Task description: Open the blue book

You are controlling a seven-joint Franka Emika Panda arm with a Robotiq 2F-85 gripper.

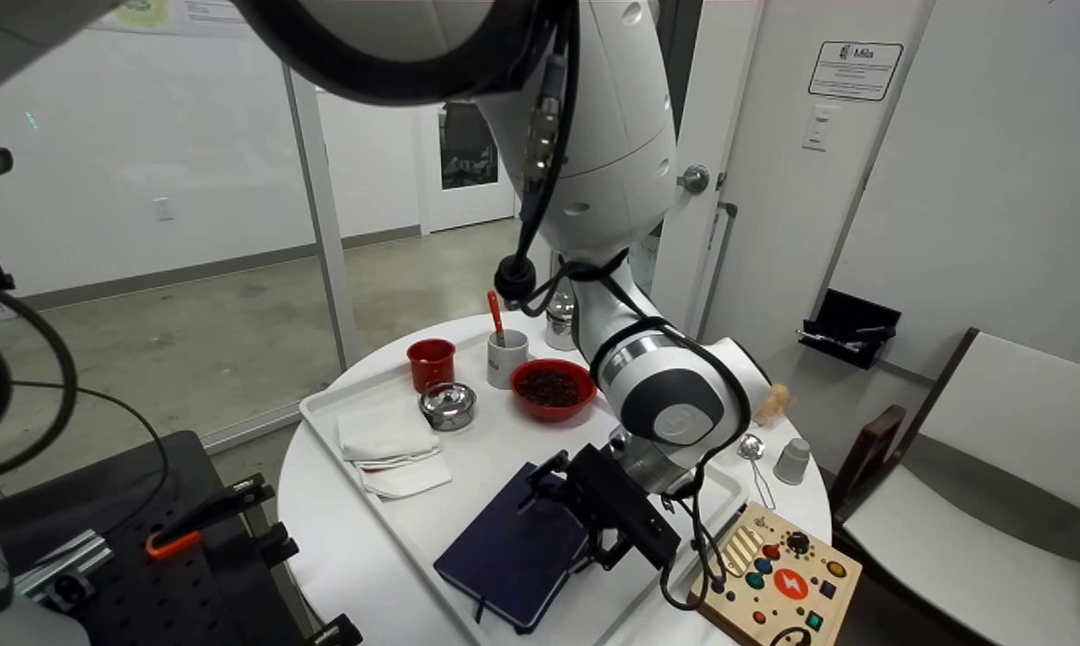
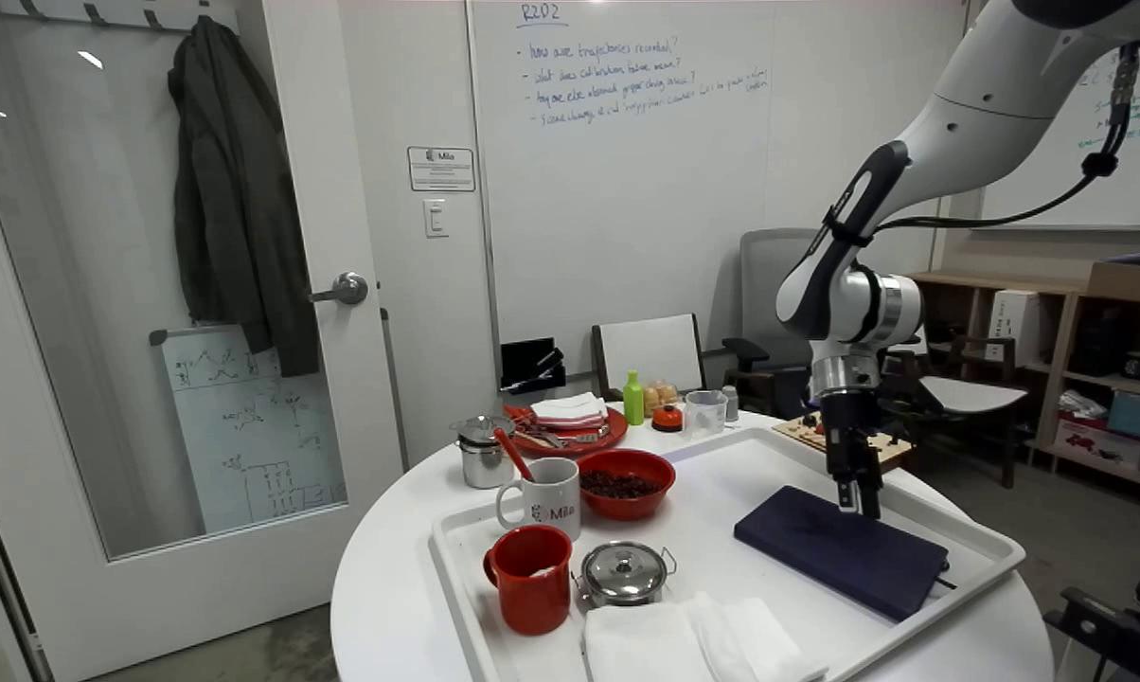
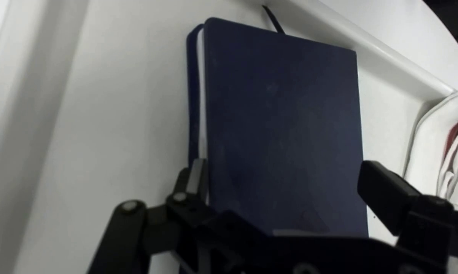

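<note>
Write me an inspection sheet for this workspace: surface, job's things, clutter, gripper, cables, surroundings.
Surface: white table bearing a white tray.
Job's things: blue book closed, flat in the tray, its ribbon poking out.
Clutter: red mug, white mug, red bowl, metal pot, napkin in the tray; toy board beside it.
Gripper: open, over the book; contact unclear.
Cables: black cable along the arm; a loop hangs near the toy board.
Surroundings: chair, whiteboard, door; people, nothing seen.
</note>
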